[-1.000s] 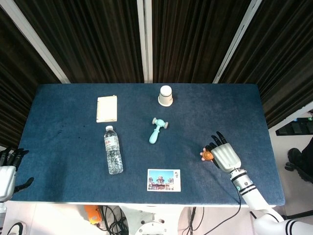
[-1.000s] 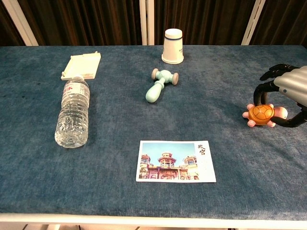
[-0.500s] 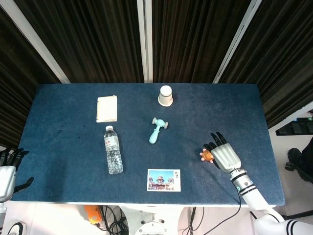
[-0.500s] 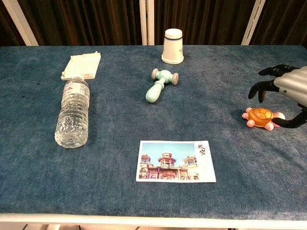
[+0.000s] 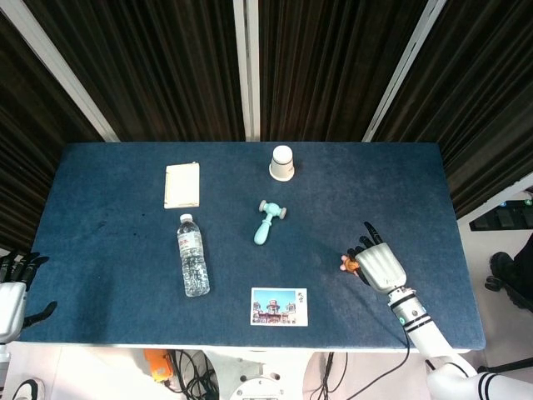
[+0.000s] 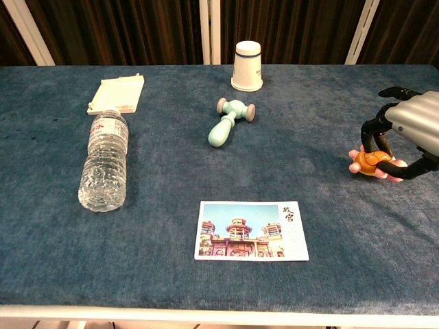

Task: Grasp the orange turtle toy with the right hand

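Note:
The orange turtle toy lies near the right side of the blue table, tilted, with its pink feet showing. My right hand covers it from the right. Its dark fingers curl down over the shell and the thumb closes in from below, so the hand grips the turtle. My left hand hangs off the table's front left corner, fingers apart and holding nothing; the chest view does not show it.
A teal toy hammer lies mid-table with a white paper cup behind it. A water bottle and a cream box lie on the left. A postcard sits near the front edge.
My right hand's fingers, spread above the turtle half a second ago, have curled down and closed on it. The turtle has tipped up slightly. The left hand has not moved.

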`<action>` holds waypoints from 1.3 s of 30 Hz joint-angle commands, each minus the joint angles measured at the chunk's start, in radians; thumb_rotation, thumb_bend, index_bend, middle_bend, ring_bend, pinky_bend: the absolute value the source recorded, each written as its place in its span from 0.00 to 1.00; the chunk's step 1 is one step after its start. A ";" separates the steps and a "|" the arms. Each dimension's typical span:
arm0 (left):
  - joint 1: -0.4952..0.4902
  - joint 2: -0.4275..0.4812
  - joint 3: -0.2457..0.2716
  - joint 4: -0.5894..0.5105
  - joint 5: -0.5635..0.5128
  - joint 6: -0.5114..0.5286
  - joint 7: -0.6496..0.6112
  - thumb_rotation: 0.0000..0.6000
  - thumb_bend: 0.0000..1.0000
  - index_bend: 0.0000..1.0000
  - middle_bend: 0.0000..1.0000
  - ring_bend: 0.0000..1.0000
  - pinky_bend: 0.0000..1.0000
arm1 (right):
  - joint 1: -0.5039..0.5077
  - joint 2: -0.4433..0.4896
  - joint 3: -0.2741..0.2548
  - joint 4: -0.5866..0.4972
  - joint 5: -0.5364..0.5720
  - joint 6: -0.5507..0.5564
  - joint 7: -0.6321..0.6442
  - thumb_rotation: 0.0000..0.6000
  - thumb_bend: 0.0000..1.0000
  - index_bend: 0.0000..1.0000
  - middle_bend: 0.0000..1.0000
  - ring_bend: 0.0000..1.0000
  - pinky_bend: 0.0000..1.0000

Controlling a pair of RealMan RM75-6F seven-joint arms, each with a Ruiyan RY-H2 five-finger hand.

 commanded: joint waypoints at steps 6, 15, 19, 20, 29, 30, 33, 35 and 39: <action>-0.001 0.001 0.000 -0.006 0.002 0.000 0.007 1.00 0.16 0.21 0.13 0.00 0.10 | -0.008 -0.004 -0.001 0.022 -0.015 0.021 0.034 1.00 0.51 0.99 0.90 0.41 0.00; -0.005 0.002 -0.001 -0.012 0.001 -0.004 0.017 1.00 0.16 0.21 0.13 0.00 0.10 | 0.003 0.058 0.003 -0.065 0.074 -0.078 -0.046 1.00 0.17 0.14 0.15 0.00 0.00; -0.005 0.002 -0.001 -0.013 0.002 -0.003 0.017 1.00 0.16 0.21 0.13 0.00 0.10 | 0.004 0.067 0.001 -0.076 0.074 -0.081 -0.050 1.00 0.23 0.11 0.13 0.00 0.00; -0.005 0.002 -0.001 -0.013 0.003 -0.002 0.017 1.00 0.16 0.21 0.13 0.00 0.10 | 0.003 0.069 0.000 -0.078 0.075 -0.082 -0.049 1.00 0.23 0.11 0.14 0.00 0.00; -0.002 0.002 0.000 -0.009 0.002 -0.001 0.012 1.00 0.16 0.21 0.13 0.00 0.10 | 0.003 0.049 -0.001 -0.063 0.090 -0.089 -0.064 1.00 0.32 0.55 0.57 0.15 0.00; -0.002 0.002 0.001 -0.009 0.001 -0.001 0.011 1.00 0.16 0.21 0.13 0.00 0.10 | 0.001 0.041 0.000 -0.057 0.094 -0.087 -0.069 1.00 0.34 0.64 0.63 0.19 0.00; -0.002 0.002 0.001 -0.007 0.000 -0.003 0.009 1.00 0.16 0.21 0.13 0.00 0.10 | -0.001 0.025 0.005 -0.046 0.094 -0.074 -0.071 1.00 0.39 0.84 0.78 0.28 0.00; -0.003 0.002 0.001 -0.006 -0.002 -0.004 0.008 1.00 0.16 0.21 0.13 0.00 0.10 | -0.004 0.016 0.005 -0.037 0.081 -0.057 -0.063 1.00 0.42 0.94 0.86 0.34 0.00; -0.002 0.001 0.000 -0.003 -0.002 -0.004 0.005 1.00 0.16 0.21 0.13 0.00 0.10 | -0.007 0.007 0.004 -0.019 0.058 -0.033 -0.039 1.00 0.44 1.00 0.93 0.39 0.00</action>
